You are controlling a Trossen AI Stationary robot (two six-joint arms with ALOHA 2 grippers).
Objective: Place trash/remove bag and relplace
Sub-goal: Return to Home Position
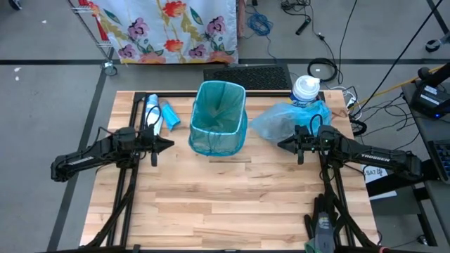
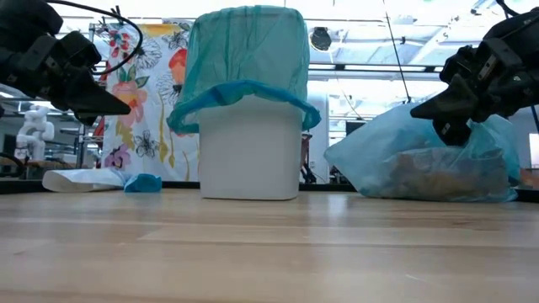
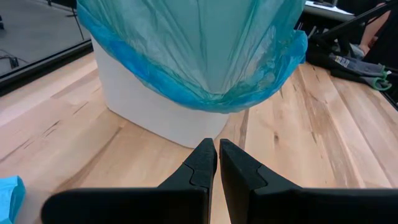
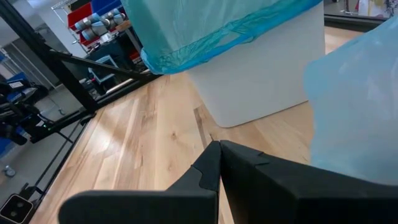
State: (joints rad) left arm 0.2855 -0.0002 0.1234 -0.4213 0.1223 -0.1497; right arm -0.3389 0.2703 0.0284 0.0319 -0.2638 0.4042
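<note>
A small white bin (image 2: 249, 151) stands mid-table, lined with a darker teal-green bag (image 1: 219, 112) folded over its rim. The pale sky-blue bag (image 1: 288, 119) lies on the table right of the bin, and brown trash (image 2: 429, 164) shows through its wall. My left gripper (image 1: 169, 143) hovers shut just left of the bin, pointing at it (image 3: 217, 152). My right gripper (image 1: 281, 145) hovers shut between the bin and the near side of the sky-blue bag (image 4: 360, 106). Nothing shows between its fingers (image 4: 219, 149).
A white jar with a blue label (image 1: 306, 90) stands behind the sky-blue bag. A white roll (image 1: 151, 112) and a small blue packet (image 1: 171, 116) lie at the far left. Bare wooden table (image 1: 225, 204) spreads toward the near edge. Cables trail off the far right corner.
</note>
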